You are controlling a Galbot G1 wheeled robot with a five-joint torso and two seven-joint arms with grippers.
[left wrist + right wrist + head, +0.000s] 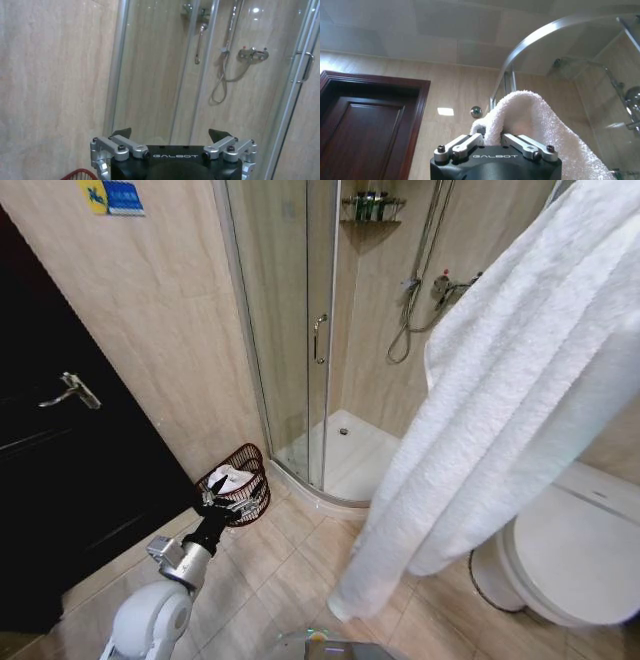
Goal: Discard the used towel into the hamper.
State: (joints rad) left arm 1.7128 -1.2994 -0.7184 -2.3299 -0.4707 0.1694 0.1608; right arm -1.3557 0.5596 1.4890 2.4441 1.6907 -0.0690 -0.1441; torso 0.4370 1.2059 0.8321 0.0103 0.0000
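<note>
Towel held high by the right arm, hamper not yet reached

The right gripper [492,144] is seen clamped on a fold of the white towel [500,400], which is lifted high at the right and hangs down toward the tiled floor [290,570]. The left gripper [170,137] is held low with its fingers spread wide and empty, just above the hamper [238,480], which stands at the far left against the wall beside the shower door [290,330]. The towel is judged well apart from the hamper; carrying and dropping remain
</note>
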